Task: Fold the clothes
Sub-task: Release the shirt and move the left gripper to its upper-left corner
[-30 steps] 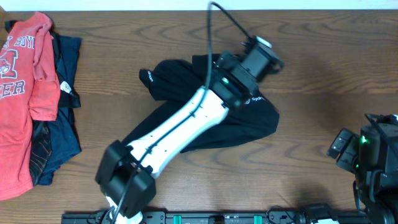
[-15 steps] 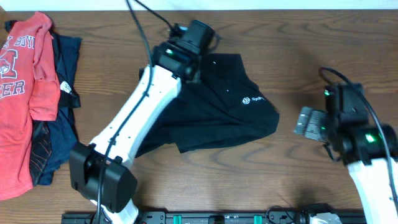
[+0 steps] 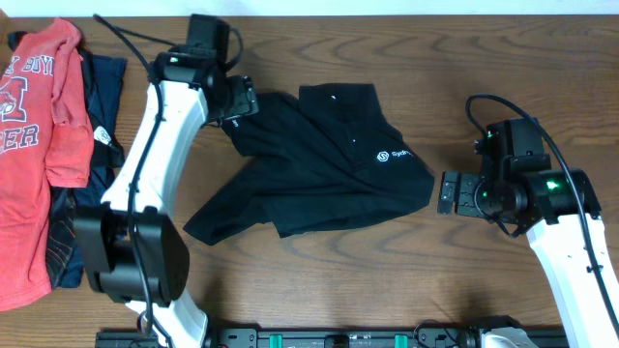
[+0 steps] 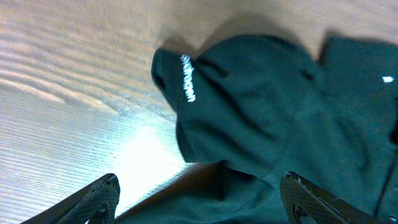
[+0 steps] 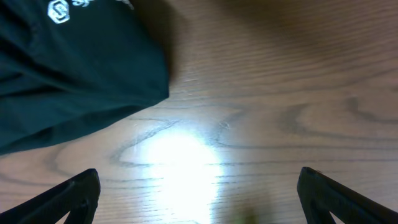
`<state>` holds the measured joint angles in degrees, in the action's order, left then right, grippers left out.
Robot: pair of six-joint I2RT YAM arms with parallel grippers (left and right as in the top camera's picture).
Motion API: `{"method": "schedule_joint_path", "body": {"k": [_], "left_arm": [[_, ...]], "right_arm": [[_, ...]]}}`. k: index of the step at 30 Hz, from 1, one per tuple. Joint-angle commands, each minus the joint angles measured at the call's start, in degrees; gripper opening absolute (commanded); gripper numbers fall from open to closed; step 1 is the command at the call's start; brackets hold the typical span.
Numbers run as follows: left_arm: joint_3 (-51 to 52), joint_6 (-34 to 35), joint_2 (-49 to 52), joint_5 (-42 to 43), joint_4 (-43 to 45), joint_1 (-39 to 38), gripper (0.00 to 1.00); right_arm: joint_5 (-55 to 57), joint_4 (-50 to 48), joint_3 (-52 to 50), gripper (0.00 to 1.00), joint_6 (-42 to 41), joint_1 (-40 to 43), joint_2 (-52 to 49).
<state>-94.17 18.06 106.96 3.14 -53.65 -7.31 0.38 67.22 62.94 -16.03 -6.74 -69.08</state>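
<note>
A black short-sleeved shirt (image 3: 319,169) with small white logos lies crumpled in the middle of the wooden table. My left gripper (image 3: 242,100) is open over its upper left sleeve, which shows with white lettering in the left wrist view (image 4: 249,118); the left gripper's jaws (image 4: 199,194) stand wide, the fabric well below them. My right gripper (image 3: 451,192) is open just right of the shirt's right edge (image 5: 74,81), over bare wood, its jaws (image 5: 199,193) empty. An orange-red lettered T-shirt (image 3: 34,145) lies at the far left over a navy garment (image 3: 97,208).
The wooden table (image 3: 484,58) stretches bare at the right and along the front. The left arm (image 3: 145,174) reaches from the front edge up past the pile of garments. The right arm's base (image 3: 580,271) stands at the front right.
My left gripper has swung left across the shirt, from its right side to its upper left sleeve. My right arm has come in from the right edge toward the shirt's right side.
</note>
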Motion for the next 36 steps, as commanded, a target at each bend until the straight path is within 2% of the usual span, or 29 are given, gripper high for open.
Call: {"method": "schedule_joint_path", "body": {"k": [1, 8, 27, 31, 33, 36], "left_arm": [[1.33, 0.02, 3.69, 4.61, -0.17, 1.09, 0.84], [1.33, -0.50, 10.43, 10.45, 3.80, 1.14, 0.84], [1.36, 0.04, 17.33, 10.40, 9.11, 4.39, 0.83], [1.36, 0.09, 18.84, 10.99, 10.40, 4.35, 0.63], [1.36, 0.31, 19.32, 11.87, 11.43, 4.35, 0.49], [1.33, 0.55, 19.52, 13.42, 13.07, 4.35, 0.09]], "right_arm": [[-2.36, 0.17, 0.04, 0.99, 1.79, -0.83, 1.16], [-2.34, 1.86, 0.28, 0.99, 2.45, -0.83, 1.38], [-2.38, 7.28, 2.73, 0.99, 3.26, -0.83, 6.99], [-2.67, 9.03, 4.44, 0.99, 3.26, -0.83, 6.97], [-3.52, 9.57, 5.27, 0.99, 3.26, -0.83, 6.99], [-3.87, 9.90, 6.62, 0.99, 3.26, -0.83, 6.99]]}}
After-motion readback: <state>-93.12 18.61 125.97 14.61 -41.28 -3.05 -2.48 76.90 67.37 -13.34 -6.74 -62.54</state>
